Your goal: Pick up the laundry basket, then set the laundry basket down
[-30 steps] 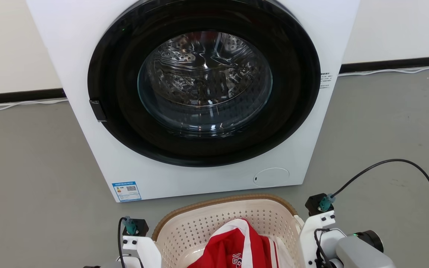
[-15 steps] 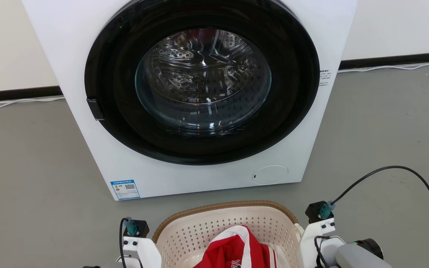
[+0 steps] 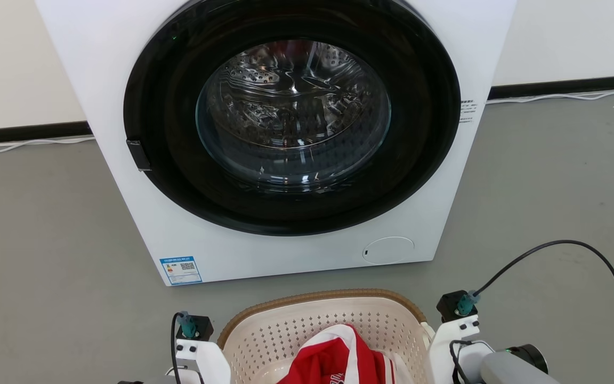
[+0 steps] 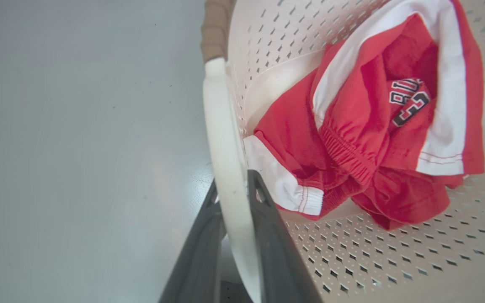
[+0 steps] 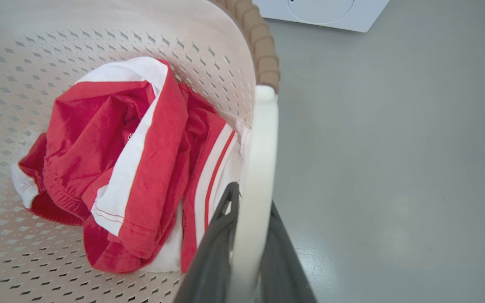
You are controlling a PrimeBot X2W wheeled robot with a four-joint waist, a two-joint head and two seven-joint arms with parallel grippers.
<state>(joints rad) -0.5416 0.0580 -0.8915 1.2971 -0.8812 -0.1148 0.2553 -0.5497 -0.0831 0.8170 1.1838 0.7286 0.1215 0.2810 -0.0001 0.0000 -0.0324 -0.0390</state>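
Note:
The laundry basket (image 3: 285, 328), cream and perforated with a brown woven-look rim, sits at the bottom centre of the head view, between my two wrists. A red and white garment (image 3: 339, 357) lies crumpled inside it. In the left wrist view my left gripper (image 4: 233, 189) is shut on the basket's white left handle (image 4: 223, 134), one dark finger on each side. In the right wrist view my right gripper (image 5: 251, 193) is shut on the white right handle (image 5: 263, 139) in the same way. Whether the basket's bottom touches the floor is hidden.
A white washing machine (image 3: 142, 224) with a round black door (image 3: 291, 117), shut, stands right behind the basket. Grey floor (image 3: 40, 250) spreads to both sides. A white cable (image 3: 563, 97) runs along the wall, and a black cable (image 3: 579, 244) loops above my right arm.
The basket and both wrists have sunk a little toward the bottom of the head view, away from the washer. The view itself shifted slightly.

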